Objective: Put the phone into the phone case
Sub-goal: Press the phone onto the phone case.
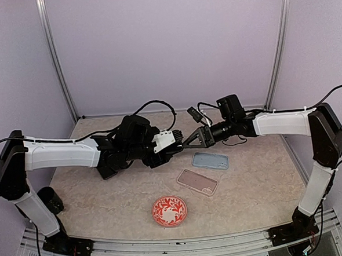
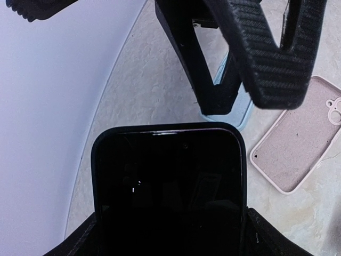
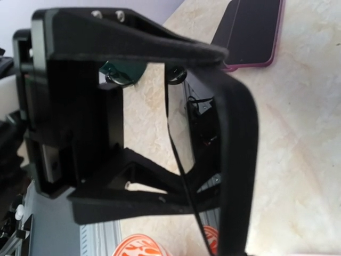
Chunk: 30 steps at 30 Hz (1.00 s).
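Black and glossy, the phone (image 2: 168, 181) sits screen-up in the left gripper (image 2: 170, 237), whose jaws are closed on its lower sides and hold it clear of the tabletop (image 1: 105, 190). Just past the phone's top edge hangs the right gripper (image 1: 189, 143), its jaws about half open and holding nothing.

Beyond and below them lie two cases side by side. The pink case (image 2: 295, 144) is hollow side up with its camera cutout showing, and the light blue case (image 1: 211, 160) lies partly under the right fingers (image 2: 266, 58) in the left wrist view. Nearer the arm bases is a red patterned dish (image 1: 169, 211), well apart from the cases.

I judge the phone to be lifted but not yet seated, somewhere between carrying and lining up. Which case is meant I cannot tell, though the pink one lies more in the open. The next move calls for closing the right gripper at the phone's top edge, then bringing the phone flat over a case with long edges parallel and camera end matched to the cutout. The free gripper should probably pin the case so it cannot slide as the phone is pressed in.
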Each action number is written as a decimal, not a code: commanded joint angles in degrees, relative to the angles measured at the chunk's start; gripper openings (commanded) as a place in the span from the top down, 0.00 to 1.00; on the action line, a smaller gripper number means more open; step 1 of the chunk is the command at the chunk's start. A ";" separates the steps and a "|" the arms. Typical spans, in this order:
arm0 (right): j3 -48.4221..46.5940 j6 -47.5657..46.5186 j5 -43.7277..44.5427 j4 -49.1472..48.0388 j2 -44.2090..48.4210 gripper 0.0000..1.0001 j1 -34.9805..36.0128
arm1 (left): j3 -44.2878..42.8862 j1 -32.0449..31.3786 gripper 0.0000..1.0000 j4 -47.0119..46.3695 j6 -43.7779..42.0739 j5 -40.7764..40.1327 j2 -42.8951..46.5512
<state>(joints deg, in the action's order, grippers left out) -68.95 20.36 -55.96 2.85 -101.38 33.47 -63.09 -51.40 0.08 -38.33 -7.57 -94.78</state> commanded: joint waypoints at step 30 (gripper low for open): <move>-4.40 0.03 14.43 1.06 -2.22 0.88 3.44 | -1.70 0.07 0.77 -3.06 3.97 -2.18 0.68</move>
<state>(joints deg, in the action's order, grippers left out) -71.26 22.06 -45.30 2.52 -104.27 36.38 -63.09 -51.31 0.47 -36.16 -9.06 -94.56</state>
